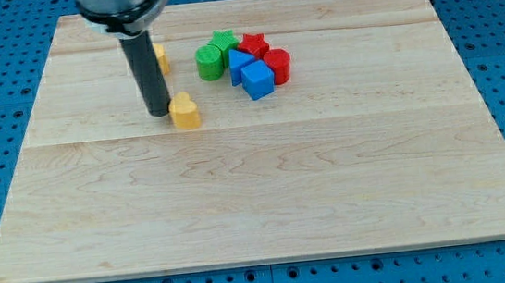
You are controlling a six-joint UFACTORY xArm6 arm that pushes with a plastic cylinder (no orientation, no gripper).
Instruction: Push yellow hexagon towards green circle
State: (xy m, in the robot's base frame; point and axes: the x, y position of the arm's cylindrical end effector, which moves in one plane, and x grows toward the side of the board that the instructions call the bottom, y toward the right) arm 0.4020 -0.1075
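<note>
Camera view: my tip (157, 113) sits just left of a yellow block (185, 112), apparently touching. No hand here, just a bare rod, grasping nothing. Yellow hexagon (162, 58) peeks from behind the rod, left of green circle (211, 63).

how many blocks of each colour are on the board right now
yellow: 2, one beside my tip, one partly hidden behind the rod
green: 2, circle and star
red: 2
blue: 2
total: 8
</note>
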